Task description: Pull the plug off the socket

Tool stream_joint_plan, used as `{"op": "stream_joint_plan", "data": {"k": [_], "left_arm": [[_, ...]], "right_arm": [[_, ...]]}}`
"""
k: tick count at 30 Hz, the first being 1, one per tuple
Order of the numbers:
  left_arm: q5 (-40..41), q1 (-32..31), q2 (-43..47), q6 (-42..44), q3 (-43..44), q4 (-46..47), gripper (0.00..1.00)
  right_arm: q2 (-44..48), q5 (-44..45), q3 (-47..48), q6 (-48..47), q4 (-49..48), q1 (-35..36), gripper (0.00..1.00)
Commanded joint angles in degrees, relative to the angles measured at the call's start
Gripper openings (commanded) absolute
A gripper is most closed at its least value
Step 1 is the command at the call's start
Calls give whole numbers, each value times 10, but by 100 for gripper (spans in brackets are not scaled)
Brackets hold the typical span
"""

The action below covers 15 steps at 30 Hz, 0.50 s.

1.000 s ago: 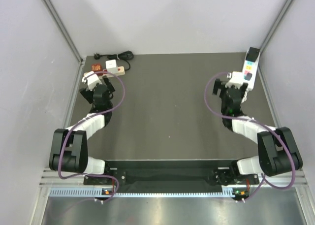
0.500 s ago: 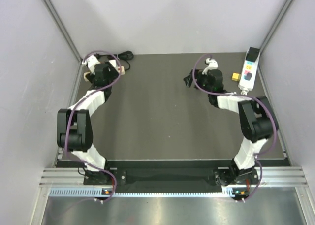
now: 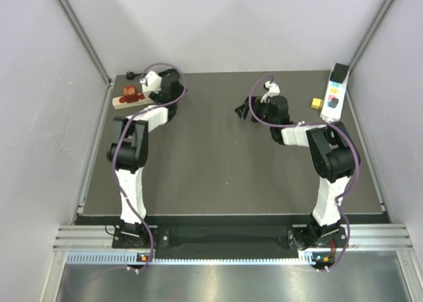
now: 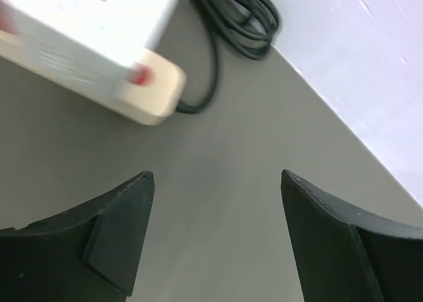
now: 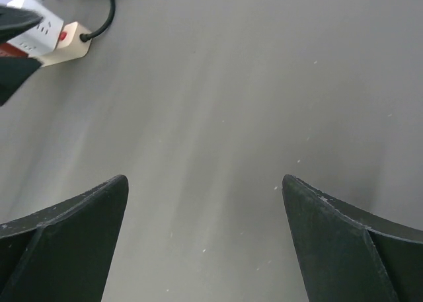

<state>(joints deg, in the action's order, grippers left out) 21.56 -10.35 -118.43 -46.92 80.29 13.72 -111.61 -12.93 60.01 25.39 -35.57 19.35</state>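
The socket strip (image 4: 142,84) lies at the far-left corner of the tabletop (image 3: 198,183). It is a cream plastic bar with a rounded end and a red switch. The plug (image 4: 86,11), a smooth white boxy block, sits in it, not yet gripped. My left gripper (image 4: 217,178) hovers just beside it, jaws wide apart and empty. Glossy black cable (image 4: 241,21) coils behind. The right gripper (image 5: 205,180), jaws fully spread and empty, is well apart over bare matte grey.

My worry is that nothing pins the light strip, so a pull may lift it whole. The slick plastic could also slip through the jaws.
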Motion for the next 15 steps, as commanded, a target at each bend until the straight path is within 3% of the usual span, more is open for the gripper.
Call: {"op": "stream_joint_plan", "data": {"k": [1,2,5,7,9,15], "left_arm": [[115,-39,-54,-70,109,-56,81],[145,-42,-86,-119,133,-117,80],[164,-42,-134,-210,195,-177,75],[177,-42,-150,-229,213,-177,64],[189,-42,-174,-243,236,-184,60],[236,-41,-205,-258,276,-203,60]], "right_arm": [[29,25,18,-18,-22,-2,100],[27,26,18,-15,-25,-2,100],[29,26,10,-10,-35,-4,99],[32,25,4,-10,-45,-3,100],[39,25,-1,-12,-52,-5,100],[46,25,-13,-14,-69,-6,100]]}}
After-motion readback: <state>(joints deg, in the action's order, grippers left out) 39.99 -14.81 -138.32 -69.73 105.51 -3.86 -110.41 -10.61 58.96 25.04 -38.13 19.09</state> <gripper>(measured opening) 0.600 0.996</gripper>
